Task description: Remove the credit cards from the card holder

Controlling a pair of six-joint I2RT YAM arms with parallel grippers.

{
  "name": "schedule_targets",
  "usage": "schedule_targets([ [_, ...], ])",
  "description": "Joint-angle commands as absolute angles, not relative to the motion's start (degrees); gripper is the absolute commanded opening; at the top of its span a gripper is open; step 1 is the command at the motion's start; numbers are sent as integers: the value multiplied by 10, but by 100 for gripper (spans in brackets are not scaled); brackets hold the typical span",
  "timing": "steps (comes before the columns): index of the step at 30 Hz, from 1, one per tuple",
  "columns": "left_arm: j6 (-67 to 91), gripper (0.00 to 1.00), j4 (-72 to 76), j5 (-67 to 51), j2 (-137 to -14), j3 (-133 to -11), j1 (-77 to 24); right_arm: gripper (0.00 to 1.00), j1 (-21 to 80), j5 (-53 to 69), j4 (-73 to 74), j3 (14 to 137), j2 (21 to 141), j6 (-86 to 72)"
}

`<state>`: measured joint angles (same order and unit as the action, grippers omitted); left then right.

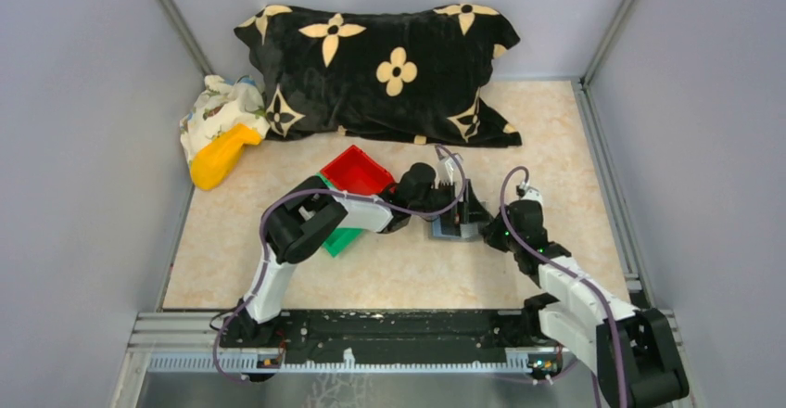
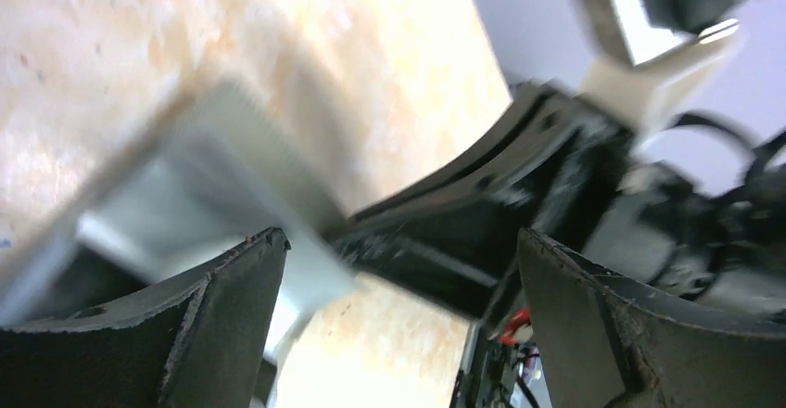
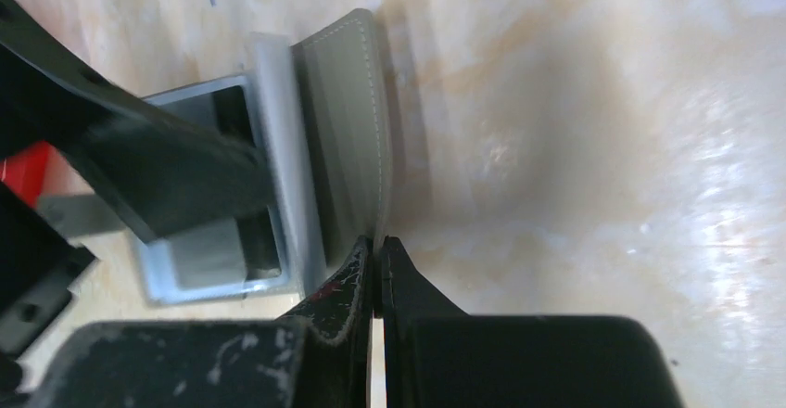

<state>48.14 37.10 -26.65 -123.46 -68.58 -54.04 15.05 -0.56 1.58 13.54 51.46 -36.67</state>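
Even, bright light; one blurred view.
Overhead view is sharp, left wrist view smeared; glare shines on the beige marbled surface (image 3: 714,158).

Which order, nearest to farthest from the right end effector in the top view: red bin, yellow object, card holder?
1. card holder, directly left of the right end effector.
2. red bin, farther left, mid-table.
3. yellow object, far left near the wall.

Pale grey walls (image 1: 83,102); beige marbled tabletop (image 1: 556,148)
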Motion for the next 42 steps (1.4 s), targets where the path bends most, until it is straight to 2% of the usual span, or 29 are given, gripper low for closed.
schedule_targets([
  [1,502,100,488,-239,-1201,-662,-531,0,163,50,15,129,550,-378],
  [4,530,100,533,-250,-1221,-662,-520,0,163,66,3,126,563,-384],
  [12,521,100,507,-245,-1237,-651,-514,0,163,52,20,126,526,-383],
  [25,521,100,507,-251,-1193,-594,-508,0,163,63,-8,120,559,-388],
  [34,522,100,513,-252,-1237,-584,-508,0,163,78,-11,120,549,-372],
  [40,526,100,510,-258,-1254,-597,-507,15,163,89,23,134,502,-351],
  [42,525,100,508,-259,-1256,-598,-507,16,163,90,39,140,472,-348],
])
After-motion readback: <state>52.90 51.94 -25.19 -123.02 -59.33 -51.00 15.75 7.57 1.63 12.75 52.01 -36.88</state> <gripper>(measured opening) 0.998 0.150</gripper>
